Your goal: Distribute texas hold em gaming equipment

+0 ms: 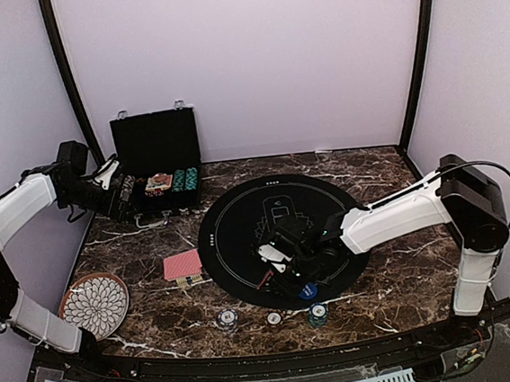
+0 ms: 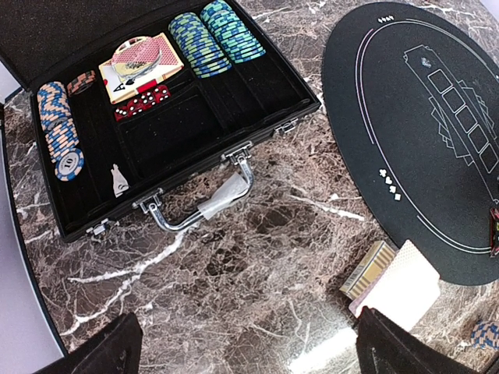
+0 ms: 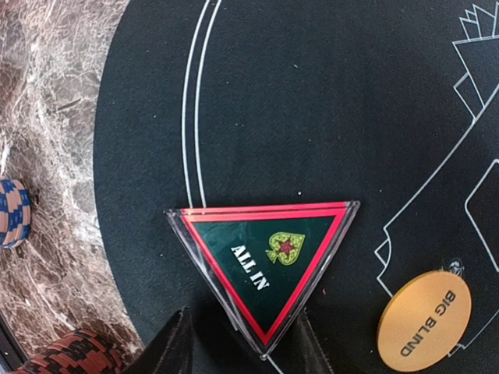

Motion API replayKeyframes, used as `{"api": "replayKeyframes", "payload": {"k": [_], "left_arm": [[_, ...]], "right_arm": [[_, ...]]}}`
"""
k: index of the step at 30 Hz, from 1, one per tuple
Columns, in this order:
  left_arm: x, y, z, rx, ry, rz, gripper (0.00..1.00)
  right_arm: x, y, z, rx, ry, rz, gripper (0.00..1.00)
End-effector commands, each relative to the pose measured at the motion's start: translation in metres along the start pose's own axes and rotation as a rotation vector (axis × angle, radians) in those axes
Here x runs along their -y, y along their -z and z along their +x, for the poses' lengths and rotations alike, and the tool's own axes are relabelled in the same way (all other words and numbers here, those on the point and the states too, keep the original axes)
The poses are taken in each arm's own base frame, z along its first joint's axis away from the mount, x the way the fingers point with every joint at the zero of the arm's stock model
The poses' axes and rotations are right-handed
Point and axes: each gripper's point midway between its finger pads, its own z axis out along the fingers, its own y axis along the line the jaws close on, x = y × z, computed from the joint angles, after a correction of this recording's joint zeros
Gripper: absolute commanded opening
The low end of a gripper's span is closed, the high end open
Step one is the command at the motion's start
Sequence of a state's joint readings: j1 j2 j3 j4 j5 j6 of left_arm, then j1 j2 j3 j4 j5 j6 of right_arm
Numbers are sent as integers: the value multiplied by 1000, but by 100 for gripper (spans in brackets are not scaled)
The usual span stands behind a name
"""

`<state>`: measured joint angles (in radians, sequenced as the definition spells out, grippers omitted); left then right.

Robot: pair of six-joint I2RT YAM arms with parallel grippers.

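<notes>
- Right gripper (image 3: pixel 242 343) fingers straddle the lower tip of the triangle marker (image 3: pixel 261 265); grip uncertain.
- Marker reads "ALL IN"; orange button (image 3: pixel 425 321) reads "BIG BLIND".
- Left gripper (image 2: pixel 242 351) spread wide, empty.

Worktop (image 1: pixel 400 290): dark brown marble, white veining. Walls (image 1: pixel 252 65): plain pale lilac panels, black corner posts (image 1: pixel 68 78). Lighting even.

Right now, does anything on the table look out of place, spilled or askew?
Nothing looks spilled or damaged. The red-edged dark green triangular ALL IN marker lies flat on the round black felt mat, one corner between the right claw fingers. The open black hinged case holds its striped chip rows in neat order.
</notes>
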<state>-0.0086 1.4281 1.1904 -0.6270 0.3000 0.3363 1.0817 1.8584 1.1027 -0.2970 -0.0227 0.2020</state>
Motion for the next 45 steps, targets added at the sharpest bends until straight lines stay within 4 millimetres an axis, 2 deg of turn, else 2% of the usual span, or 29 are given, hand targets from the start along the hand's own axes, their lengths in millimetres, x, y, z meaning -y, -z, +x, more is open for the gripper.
{"api": "replayKeyframes", "payload": {"k": [1, 10, 26, 37, 45], "left_arm": [[5, 12, -3, 22, 18, 10, 99], [11, 15, -2, 33, 19, 28, 99], [19, 18, 4, 23, 4, 65, 99], [23, 21, 5, 21, -8, 78, 99], [24, 19, 7, 6, -15, 90, 99]], "right_arm": [[-1, -7, -11, 27, 10, 10, 38], [-3, -17, -24, 33, 18, 11, 31], [14, -47, -98, 140, -34, 46, 24], [28, -69, -128, 181, -86, 43, 22], [26, -76, -149, 209, -72, 5, 22]]}}
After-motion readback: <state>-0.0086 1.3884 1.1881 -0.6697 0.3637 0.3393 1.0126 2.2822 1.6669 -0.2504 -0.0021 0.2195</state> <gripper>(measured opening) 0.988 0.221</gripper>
